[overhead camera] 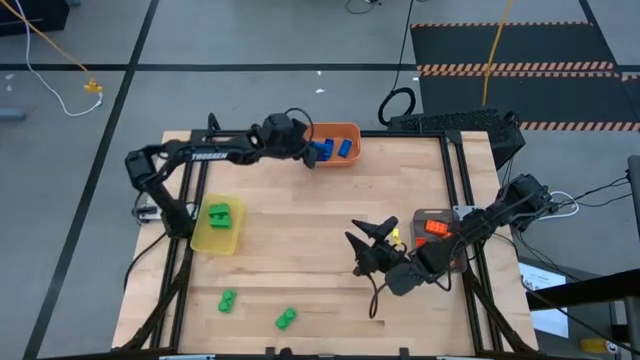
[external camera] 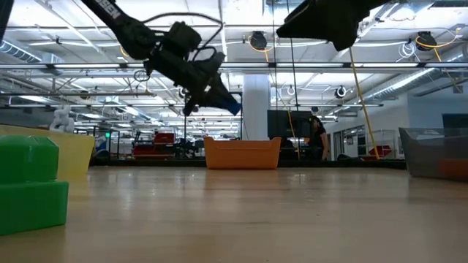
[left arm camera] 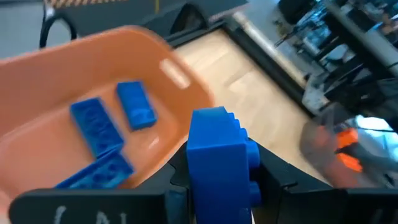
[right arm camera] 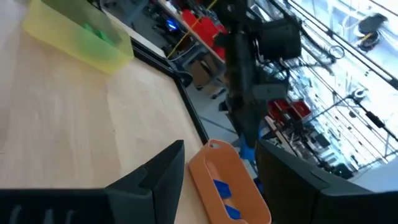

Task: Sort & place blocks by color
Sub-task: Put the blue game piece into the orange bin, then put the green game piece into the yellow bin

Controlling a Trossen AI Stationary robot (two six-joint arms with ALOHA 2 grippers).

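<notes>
left pincer (left arm camera: 217,186) grasps a blue block (left arm camera: 219,155) above the orange bin (overhead camera: 343,131), which contains more blue blocks (overhead camera: 333,149). right pincer (overhead camera: 368,240) is released, raised over the surface (overhead camera: 300,230).

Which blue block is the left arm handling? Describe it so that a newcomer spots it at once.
Find the orange bin at the table's far edge. The left gripper hangs at its rim, shut on the blue block. Unlike the other blue blocks, it is held in the air, not lying in the bin.

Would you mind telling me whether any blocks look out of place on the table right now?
Yes: two green blocks lie loose on the table's near edge, outside the yellow bin that holds other green ones. Nothing looks spilled or damaged.
</notes>
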